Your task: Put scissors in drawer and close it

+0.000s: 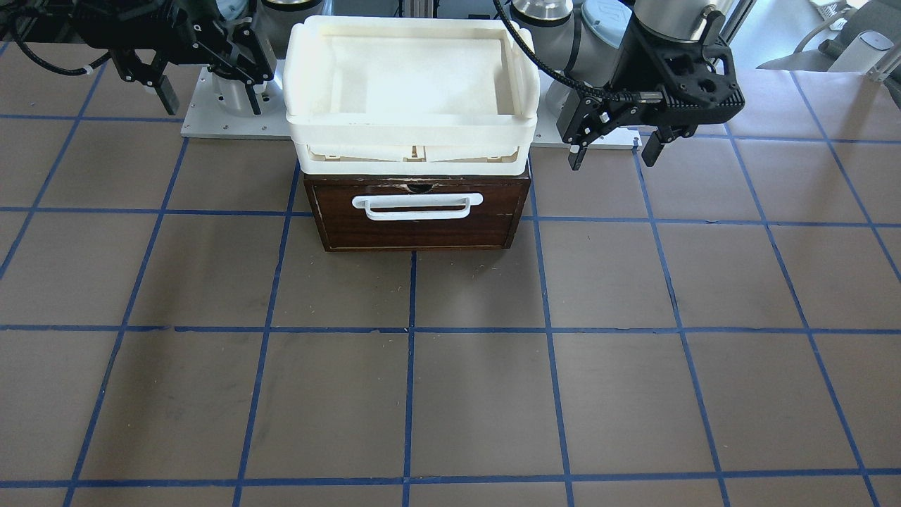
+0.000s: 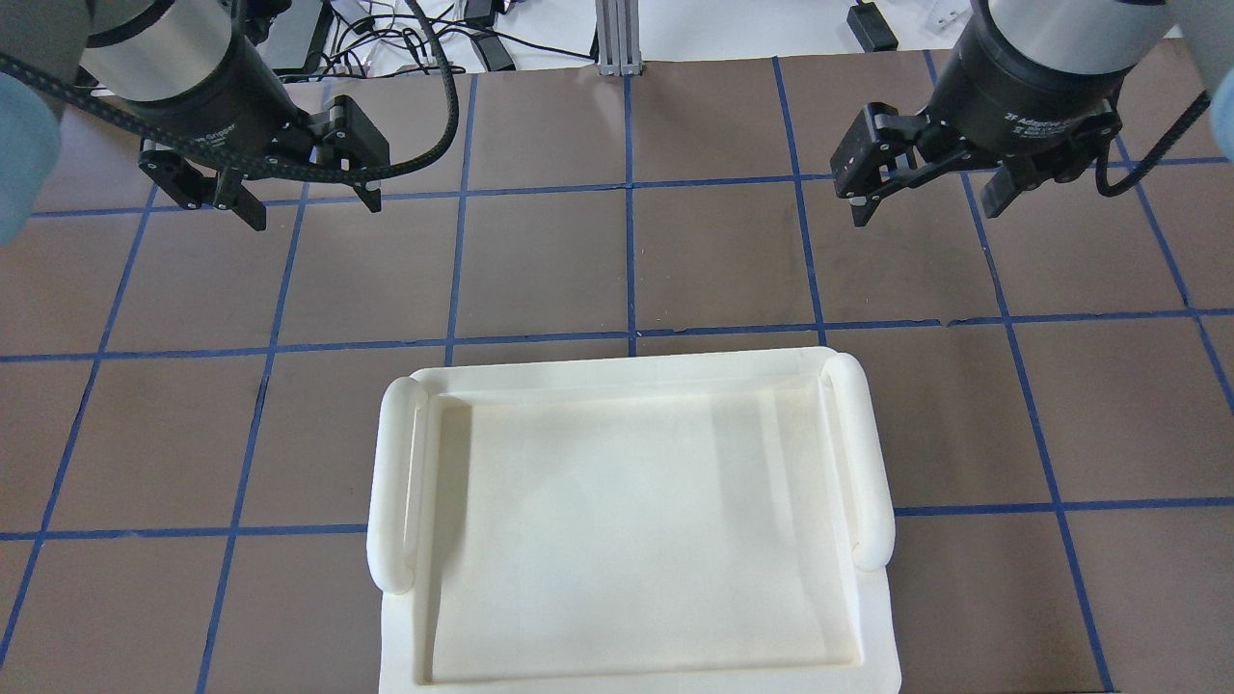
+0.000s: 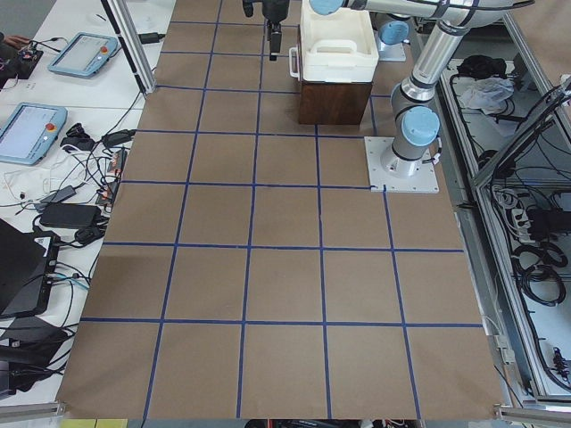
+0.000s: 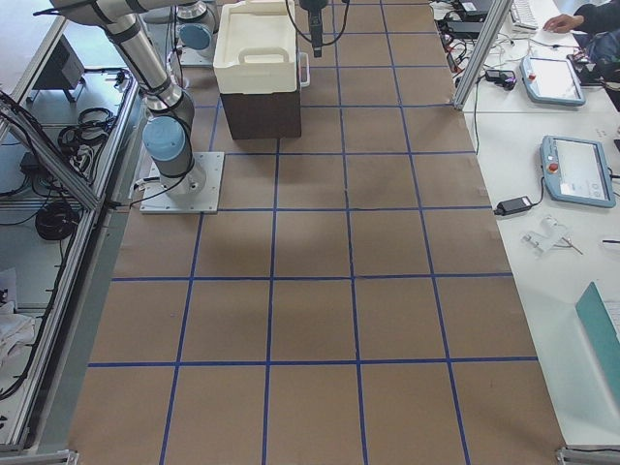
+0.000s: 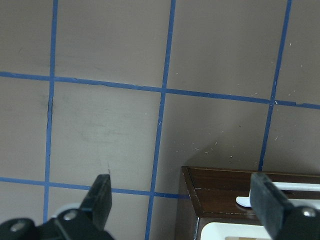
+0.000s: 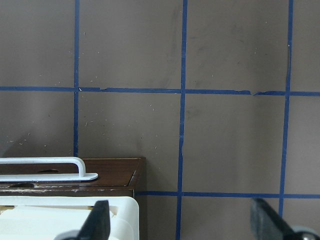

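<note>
- Drawer (image 1: 415, 229) sits shut under the white tray (image 1: 412, 130); scissors nowhere in sight.
- Left gripper (image 2: 313, 212) and right gripper (image 2: 925, 212) both hang wide open, empty.
- Rigid wooden drawer, I reckon; take it by the white bar handle (image 1: 419, 206).

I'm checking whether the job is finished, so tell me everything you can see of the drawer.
The drawer is dark brown wood with a glossy grain, scuffed pale along its top edge. A white plastic bar handle runs level across its front. It is shut, so its inside is hidden. It stands upright on the brown table, near the robot's base, between the two arms. A white plastic tray sits on top of it.
</note>
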You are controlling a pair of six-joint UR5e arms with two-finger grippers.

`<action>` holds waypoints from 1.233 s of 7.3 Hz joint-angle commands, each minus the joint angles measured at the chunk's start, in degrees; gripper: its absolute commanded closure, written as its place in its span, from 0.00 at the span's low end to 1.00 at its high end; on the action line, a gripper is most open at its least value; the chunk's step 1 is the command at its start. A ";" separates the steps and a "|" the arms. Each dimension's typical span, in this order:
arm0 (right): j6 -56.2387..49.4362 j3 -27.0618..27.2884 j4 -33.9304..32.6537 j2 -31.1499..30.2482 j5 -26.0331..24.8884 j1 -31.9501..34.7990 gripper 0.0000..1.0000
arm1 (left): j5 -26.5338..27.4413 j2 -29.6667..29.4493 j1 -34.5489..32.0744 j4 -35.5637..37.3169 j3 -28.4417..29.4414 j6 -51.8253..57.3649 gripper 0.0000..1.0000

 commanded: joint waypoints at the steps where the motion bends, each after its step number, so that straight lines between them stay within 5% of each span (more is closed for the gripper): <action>1: 0.00 0.00 0.00 0.00 0.00 0.00 0.00 | -0.01 0.91 -0.06 -0.03 -0.77 -0.36 0.00; 9: 0.00 0.00 0.00 0.00 -0.17 -0.17 0.00 | -0.10 3.37 -0.76 -0.03 -4.12 -0.89 0.00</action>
